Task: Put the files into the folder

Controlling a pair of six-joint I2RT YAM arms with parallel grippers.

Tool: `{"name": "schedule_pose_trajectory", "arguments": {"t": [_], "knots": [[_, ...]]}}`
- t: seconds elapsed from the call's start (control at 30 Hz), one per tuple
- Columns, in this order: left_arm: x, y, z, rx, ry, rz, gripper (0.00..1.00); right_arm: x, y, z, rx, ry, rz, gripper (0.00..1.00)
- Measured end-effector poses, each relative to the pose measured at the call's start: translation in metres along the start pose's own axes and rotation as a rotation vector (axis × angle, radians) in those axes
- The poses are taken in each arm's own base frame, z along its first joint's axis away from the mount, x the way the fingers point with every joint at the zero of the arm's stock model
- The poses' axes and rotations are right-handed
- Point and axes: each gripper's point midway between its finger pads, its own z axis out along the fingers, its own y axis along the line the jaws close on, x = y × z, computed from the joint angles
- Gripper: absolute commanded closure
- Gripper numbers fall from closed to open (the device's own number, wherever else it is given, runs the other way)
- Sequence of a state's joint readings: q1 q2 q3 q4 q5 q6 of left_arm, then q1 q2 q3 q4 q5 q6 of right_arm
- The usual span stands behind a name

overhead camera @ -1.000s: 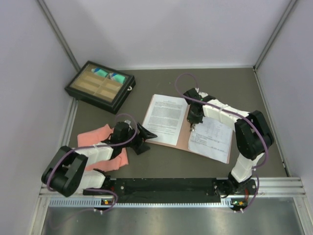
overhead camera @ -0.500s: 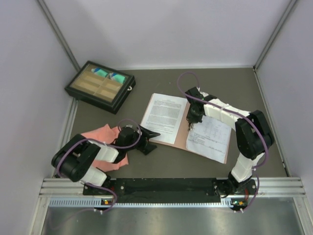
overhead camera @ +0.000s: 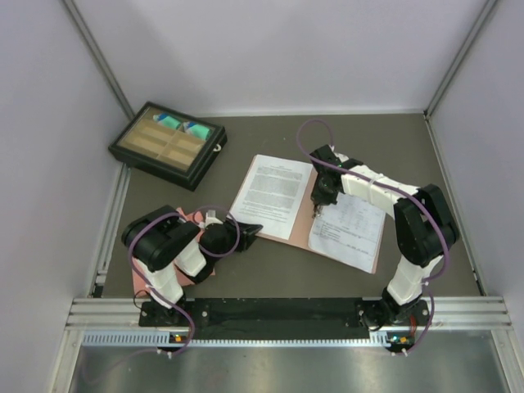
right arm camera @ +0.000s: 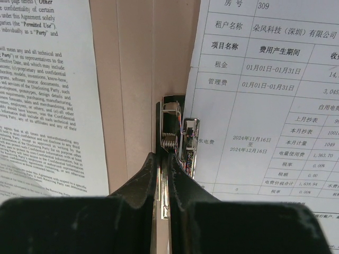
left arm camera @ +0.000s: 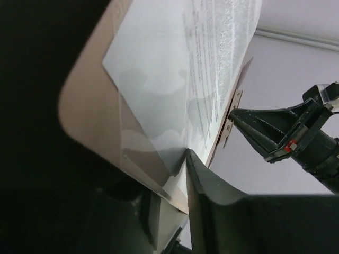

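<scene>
The tan folder (overhead camera: 304, 223) lies open mid-table. The dense-text file (overhead camera: 272, 195) rests on its left half and the table-layout file (overhead camera: 352, 225) on its right half. My right gripper (overhead camera: 321, 201) is at the spine, shut on the metal clip (right arm camera: 188, 140) beside the table sheet (right arm camera: 265, 106). My left gripper (overhead camera: 250, 230) is at the folder's near left corner. In the left wrist view that cover (left arm camera: 90, 111) and the text sheet (left arm camera: 212, 53) run between the narrowed jaws. One finger (left arm camera: 198, 177) touches the paper; the other is in shadow.
A black compartment box (overhead camera: 168, 145) sits at the back left. A salmon-pink cloth (overhead camera: 187, 218) lies mostly under my left arm. Walls close the table on three sides, and a metal rail (overhead camera: 278, 315) runs along the near edge.
My left arm's elbow has swung forward and to the right while the gripper stayed at the folder's corner and its jaws narrowed. The folder shifted slightly left. The right gripper has not moved.
</scene>
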State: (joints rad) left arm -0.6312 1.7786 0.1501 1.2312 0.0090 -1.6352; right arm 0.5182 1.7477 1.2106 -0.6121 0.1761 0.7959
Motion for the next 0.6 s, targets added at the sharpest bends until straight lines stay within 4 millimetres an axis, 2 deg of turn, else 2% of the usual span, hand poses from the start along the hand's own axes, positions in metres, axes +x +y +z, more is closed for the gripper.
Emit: {"name": "schedule_pose_trajectory", "arguments": {"t": [0.13, 0.2, 0.4, 0.43, 0.53, 0.6], "knots": [[-0.007, -0.010, 0.001, 0.046, -0.041, 0.098, 0.94, -0.002, 0.003, 0.000, -0.012, -0.007, -0.005, 1.00], [-0.009, -0.023, 0.001, 0.085, -0.061, 0.162, 0.99, -0.004, 0.003, 0.001, -0.018, -0.014, -0.009, 0.93], [-0.012, -0.081, -0.001, 0.177, -0.133, 0.417, 1.00, -0.007, 0.005, 0.001, -0.042, -0.016, -0.048, 0.50], [-0.013, -0.091, -0.002, 0.185, -0.153, 0.464, 1.00, -0.006, 0.005, 0.001, -0.046, -0.009, -0.062, 0.38], [-0.022, -0.110, -0.007, 0.181, -0.218, 0.603, 1.00, -0.003, 0.003, -0.002, -0.050, 0.003, -0.095, 0.23], [-0.028, -0.114, -0.010, 0.153, -0.254, 0.701, 1.00, -0.001, -0.001, -0.009, -0.052, 0.004, -0.118, 0.17]]}}
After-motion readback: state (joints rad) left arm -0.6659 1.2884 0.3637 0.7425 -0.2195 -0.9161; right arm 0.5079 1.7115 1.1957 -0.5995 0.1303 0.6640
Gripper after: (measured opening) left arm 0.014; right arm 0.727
